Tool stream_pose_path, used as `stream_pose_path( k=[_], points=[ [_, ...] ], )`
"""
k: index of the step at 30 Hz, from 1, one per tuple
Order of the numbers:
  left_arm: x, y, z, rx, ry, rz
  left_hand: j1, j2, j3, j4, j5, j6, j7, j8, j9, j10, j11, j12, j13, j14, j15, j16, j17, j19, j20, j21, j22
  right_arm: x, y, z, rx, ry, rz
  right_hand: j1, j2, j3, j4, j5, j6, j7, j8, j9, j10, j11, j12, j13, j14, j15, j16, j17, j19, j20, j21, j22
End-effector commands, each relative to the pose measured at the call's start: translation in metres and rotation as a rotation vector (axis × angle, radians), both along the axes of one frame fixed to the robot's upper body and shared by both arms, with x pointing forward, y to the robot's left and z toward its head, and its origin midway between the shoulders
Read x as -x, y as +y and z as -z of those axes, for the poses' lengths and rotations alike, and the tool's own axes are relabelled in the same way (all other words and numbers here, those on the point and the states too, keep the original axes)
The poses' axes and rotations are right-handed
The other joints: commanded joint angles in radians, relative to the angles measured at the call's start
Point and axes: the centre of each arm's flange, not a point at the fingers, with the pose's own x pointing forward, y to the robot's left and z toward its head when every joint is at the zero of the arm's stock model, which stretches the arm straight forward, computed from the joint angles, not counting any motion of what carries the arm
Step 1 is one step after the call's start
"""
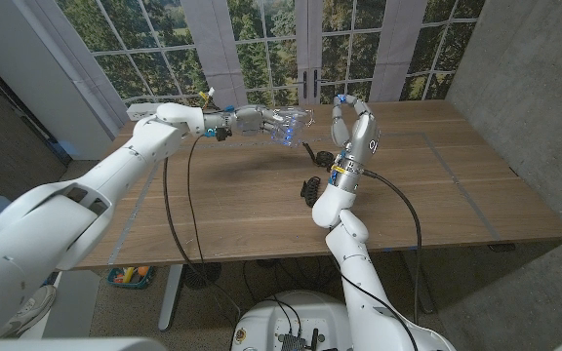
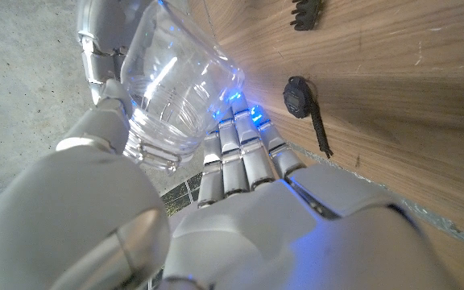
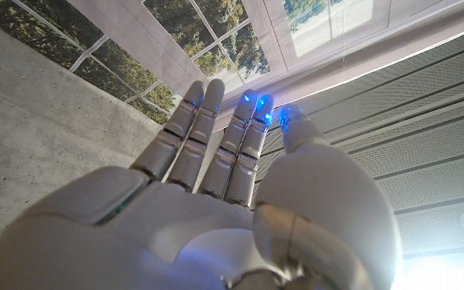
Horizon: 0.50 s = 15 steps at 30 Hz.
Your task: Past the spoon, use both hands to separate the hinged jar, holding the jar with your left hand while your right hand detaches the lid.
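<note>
In the head view, the left hand [image 1: 261, 121] is raised above the wooden table [image 1: 457, 175], its fingers wrapped around a clear jar [image 1: 291, 127] that lies roughly sideways in the grip, its far end poking out past the fingertips toward the right hand. The right hand [image 1: 354, 122] stands upright just beside that jar end, fingers pointing up and slightly curled, holding nothing (whether it touches the jar cannot be told from here). Below the two hands, on the table, lie a small dark round object with a cord [image 1: 322, 157] and, nearer the robot, a dark toothed clip [image 1: 309, 187].

In the left wrist view, the left hand [image 2: 240, 161] clasps the jar [image 2: 176, 89] between its thumb and its fingers [image 2: 244, 149], the transparent wall pressed against the lit finger pads. Beyond the fingertips the round object [image 2: 296, 97] rests on the table [image 2: 409, 105], its cord trailing away, and the clip [image 2: 306, 12] shows further off at the picture's edge.

In the right wrist view, the right hand [image 3: 216, 185] is seen from the palm side, its fingers [image 3: 204, 129] stretched out close together with blue lights at the tips, empty, reaching toward the window panes [image 3: 208, 32] and ceiling.
</note>
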Motion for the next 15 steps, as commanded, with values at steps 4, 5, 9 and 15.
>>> stream_pose_path(
  k=[4,5,9,15],
  points=[
    [0.008,0.001,0.007,0.031,-0.108,-0.073,0.177,0.229,0.012,0.025,0.064,0.155,-0.133,0.438,0.367,0.239,-0.184,0.166,0.300,-0.001,-0.203,-0.007,0.008,-0.014,0.005,-0.002,-0.002,0.001,-0.018,-0.003,-0.070,0.155,-0.130,-0.054,0.002,0.003,0.004,0.030,-0.059,0.026,-0.038,-0.007,-0.077,0.030,-0.071,-0.030,-0.039,-0.103,-0.042,-0.026,-0.026,0.010,0.011,-0.004],
    [0.008,0.001,0.007,0.030,-0.107,-0.075,0.177,0.229,0.012,0.024,0.063,0.154,-0.131,0.437,0.365,0.236,-0.187,0.163,0.299,-0.002,-0.202,-0.006,0.008,-0.014,0.005,-0.002,-0.002,0.001,-0.019,-0.003,-0.070,0.167,-0.138,-0.056,0.003,0.003,0.003,0.032,-0.067,0.031,-0.043,-0.007,-0.080,0.034,-0.075,-0.032,-0.044,-0.103,-0.045,-0.027,-0.031,0.009,0.010,-0.005],
    [0.007,0.001,0.008,0.038,-0.119,-0.088,0.177,0.230,0.013,0.024,0.060,0.152,-0.134,0.434,0.362,0.234,-0.185,0.159,0.295,-0.004,-0.202,-0.007,0.008,-0.015,0.007,-0.001,-0.003,0.002,-0.019,-0.004,-0.068,0.204,-0.175,-0.065,0.002,0.001,0.003,0.035,-0.072,0.032,-0.047,-0.008,-0.090,0.038,-0.084,-0.036,-0.049,-0.094,-0.048,-0.028,-0.035,0.010,0.010,-0.005],
    [0.000,0.001,0.013,0.077,-0.103,-0.092,0.168,0.230,0.011,0.031,0.053,0.152,-0.143,0.431,0.355,0.224,-0.192,0.147,0.288,-0.009,-0.199,-0.008,0.008,-0.018,0.009,0.000,-0.004,0.001,-0.027,-0.006,-0.068,0.284,-0.306,-0.114,0.021,-0.005,0.018,0.046,-0.075,0.068,-0.060,-0.009,-0.092,0.068,-0.102,-0.049,-0.055,-0.056,-0.057,-0.035,-0.049,0.019,0.013,-0.007]
  ],
)
